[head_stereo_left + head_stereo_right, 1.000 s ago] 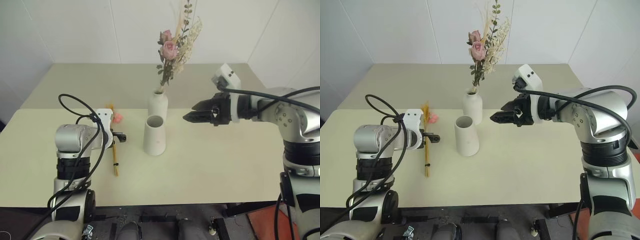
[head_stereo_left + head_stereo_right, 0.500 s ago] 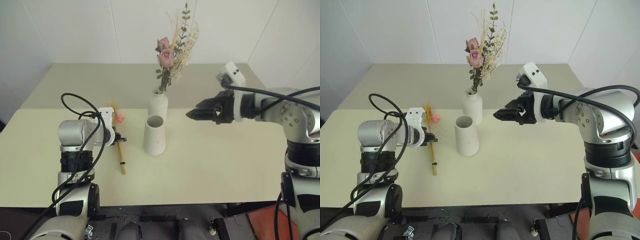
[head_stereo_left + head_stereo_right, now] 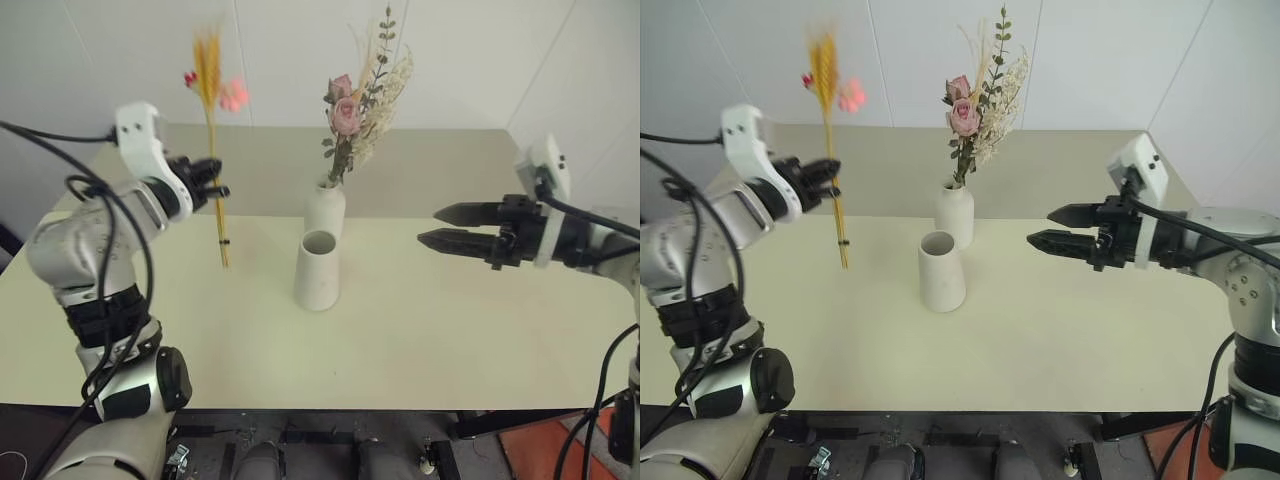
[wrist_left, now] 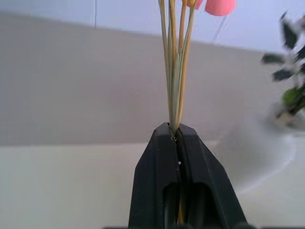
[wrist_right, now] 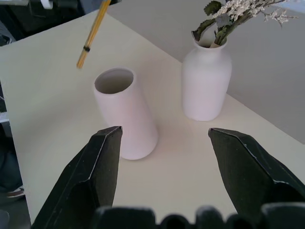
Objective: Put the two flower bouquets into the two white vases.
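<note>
Clamping yellow stems, left gripper (image 3: 213, 178) holds slim wheat bouquet (image 3: 213, 150) upright in air, clear of tabletop (image 3: 420, 340), well left of cone vase (image 3: 316, 270). Right gripper (image 3: 430, 226) wide apart, empty, hovering right of vases. Rose bouquet (image 3: 352, 120) already in bottle vase (image 3: 325, 208). Half done; cone vase unfilled.

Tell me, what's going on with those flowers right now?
Left tool shut on wheat bouquet, held upright above table. Right tool open, empty. Rose bouquet already in bottle vase. Cone vase empty, nothing blocking it.
</note>
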